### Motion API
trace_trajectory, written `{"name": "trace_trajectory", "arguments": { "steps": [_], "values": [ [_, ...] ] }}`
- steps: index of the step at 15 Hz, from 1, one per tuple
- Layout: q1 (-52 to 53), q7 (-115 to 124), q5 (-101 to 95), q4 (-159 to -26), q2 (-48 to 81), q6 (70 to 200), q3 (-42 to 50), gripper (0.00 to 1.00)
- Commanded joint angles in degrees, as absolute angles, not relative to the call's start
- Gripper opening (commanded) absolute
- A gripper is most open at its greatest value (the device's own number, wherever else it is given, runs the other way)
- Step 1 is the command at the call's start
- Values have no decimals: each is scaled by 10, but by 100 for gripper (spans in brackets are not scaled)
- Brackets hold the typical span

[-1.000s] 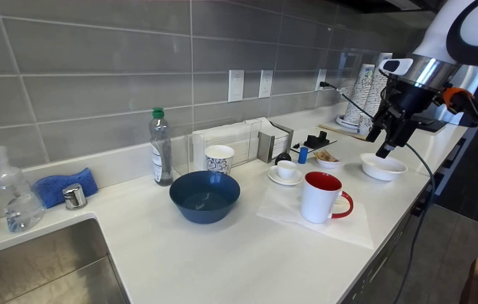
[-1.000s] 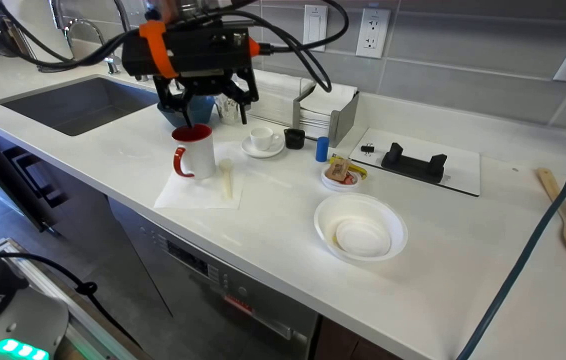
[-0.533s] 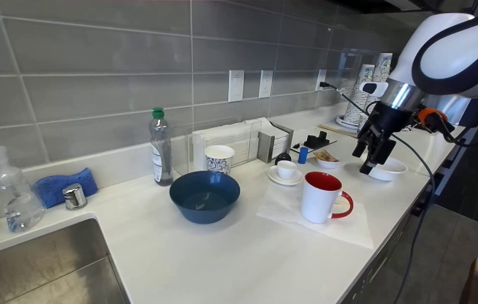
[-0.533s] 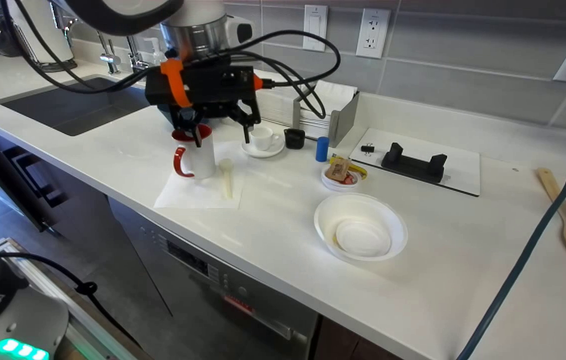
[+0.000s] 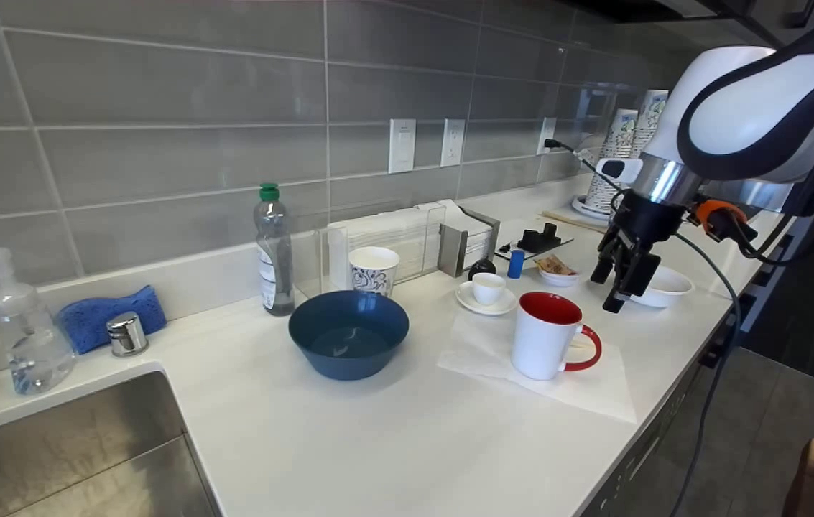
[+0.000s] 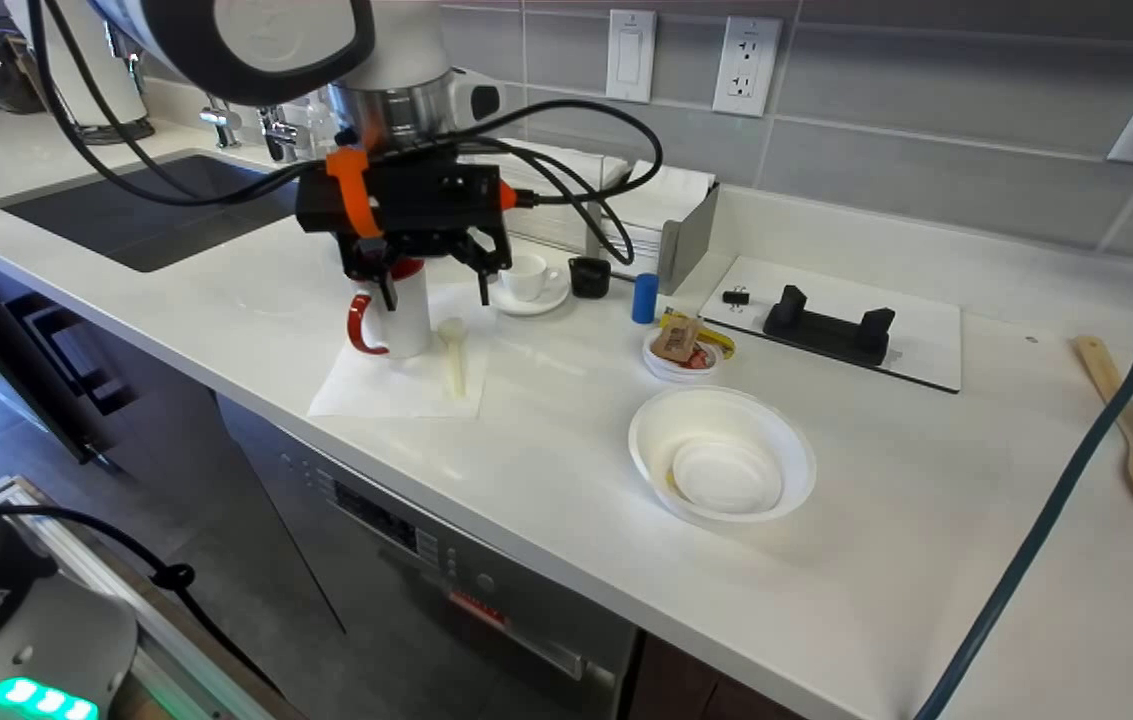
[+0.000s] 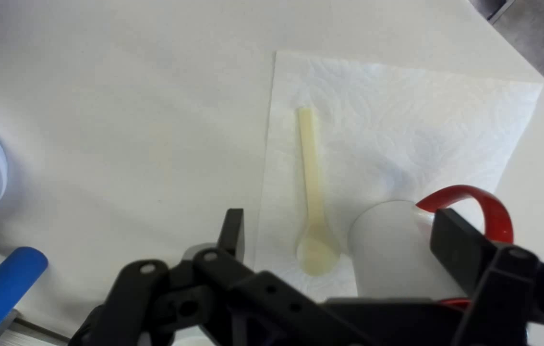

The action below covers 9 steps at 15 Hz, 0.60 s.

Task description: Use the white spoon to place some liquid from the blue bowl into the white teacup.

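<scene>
The white spoon (image 7: 312, 178), looking yellowish, lies on a paper napkin (image 6: 376, 390) beside the red-handled mug. My gripper (image 7: 341, 230) hangs above it, jaws wide apart and holding nothing. In the wrist view the spoon's bowl end and part of the mug show between the fingers. From an exterior view the gripper (image 6: 437, 292) is seen over the mug and the napkin's back part. The blue bowl (image 5: 348, 352) rests nearer the sink with a little clear liquid visible inside. On its saucer stands the white teacup (image 5: 488, 289), behind the mug; in an exterior view the teacup (image 6: 524, 277) is close behind a finger.
The tall white mug (image 5: 542, 341) with red inside stands close to the spoon. A patterned paper cup (image 5: 373, 269) is behind the blue bowl. A shallow white bowl (image 6: 646, 450), a packet dish (image 6: 683, 355) and a blue cylinder (image 6: 644, 298) sit farther along the counter.
The gripper has come down toward the napkin, most of the way in the earlier half second, and has shifted slightly toward the mug. Its jaws stay open; the dishes and spoon have not moved.
</scene>
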<state>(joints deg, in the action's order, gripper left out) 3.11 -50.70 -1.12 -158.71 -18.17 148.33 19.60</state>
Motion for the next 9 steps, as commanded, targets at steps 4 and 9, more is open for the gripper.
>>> {"name": "trace_trajectory", "arguments": {
  "steps": [4, 9],
  "values": [
    [26, -551, 9, -1587, -158, 1503, 172, 100],
    [24, -593, 39, -1587, -127, 1518, 177, 100]
  ]
}}
